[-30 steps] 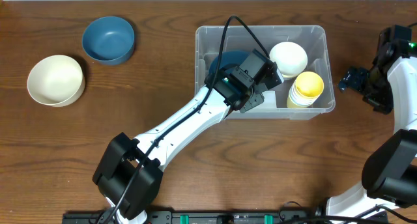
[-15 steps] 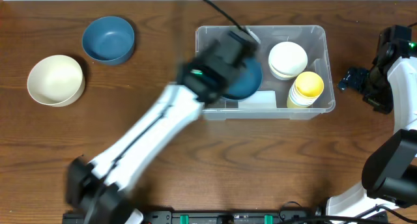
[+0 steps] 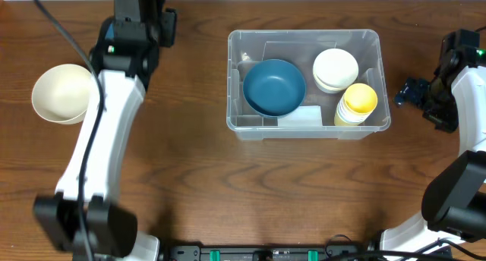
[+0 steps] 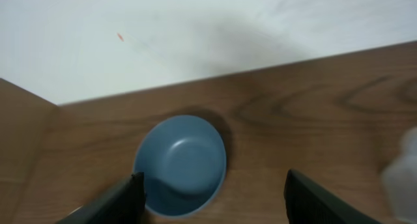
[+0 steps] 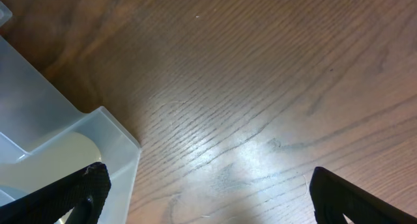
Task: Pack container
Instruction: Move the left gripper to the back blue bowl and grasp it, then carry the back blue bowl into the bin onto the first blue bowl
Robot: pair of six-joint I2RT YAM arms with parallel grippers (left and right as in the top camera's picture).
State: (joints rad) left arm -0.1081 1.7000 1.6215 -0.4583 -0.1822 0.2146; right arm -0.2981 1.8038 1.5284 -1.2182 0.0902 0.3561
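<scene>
- The cream bowl (image 3: 64, 92) stands mouth up at the far left of the table (image 3: 228, 185)
- The left arm (image 3: 99, 139) reaches to the far left corner of the table and passes just beside the cream bowl
- The left gripper (image 4: 212, 185) is spread wide and holds nothing; in the left wrist view its fingers (image 4: 127, 195) show on either side of the loose blue bowl (image 4: 180, 164), which sits mouth up near the white wall (image 4: 195, 28); I cannot tell if they touch it
- The container (image 3: 304, 35) stands right of the middle, toward the far edge, apart from both grippers
- Inside it, the packed blue bowl (image 3: 274, 86) fills the left part, a stack of white bowls (image 3: 336, 69) is at the far right, yellow cups (image 3: 357, 100) at the near right, and a whitish label (image 3: 300, 115) is at the near wall
- The right gripper (image 5: 208, 185) is near the right side of the container, its fingers wide apart and empty above bare wood
</scene>
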